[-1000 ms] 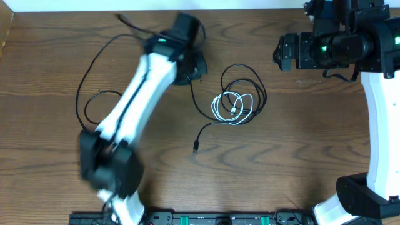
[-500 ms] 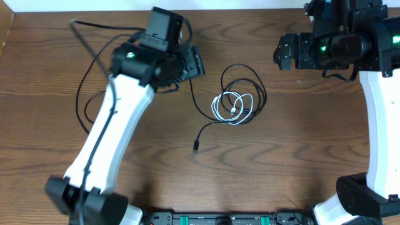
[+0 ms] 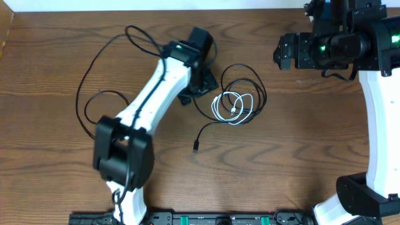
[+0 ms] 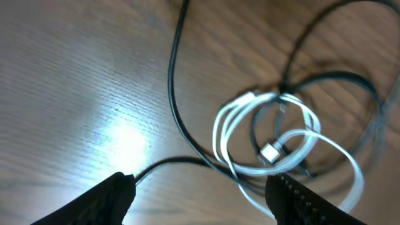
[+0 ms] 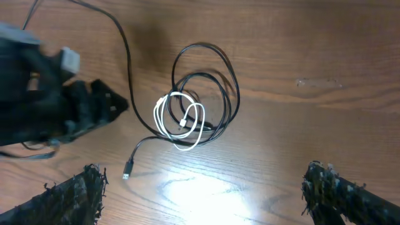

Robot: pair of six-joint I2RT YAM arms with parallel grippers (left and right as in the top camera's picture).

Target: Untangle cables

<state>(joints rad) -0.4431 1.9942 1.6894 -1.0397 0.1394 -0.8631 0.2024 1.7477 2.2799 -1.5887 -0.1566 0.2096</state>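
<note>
Left gripper point(image 3: 201, 84) hovers just beside the tangle, jaws apart and gripping nothing, while the right gripper point(image 5: 212, 194) stands wide open, well apart to the right. The white cable point(image 3: 232, 106) lies coiled inside the loops of a black cable point(image 3: 255, 81), whose plug end point(image 3: 195, 149) trails toward the near edge. Everything rests on a brown wood-grain table point(image 3: 300, 144), with bright glare on it in both wrist views.

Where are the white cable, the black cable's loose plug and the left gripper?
white cable point(image 4: 270, 152): left wrist view, its plug.
black cable's loose plug point(image 3: 195, 149): overhead view, its tip.
left gripper point(image 4: 200, 181): left wrist view, midway between fingertips.
</note>
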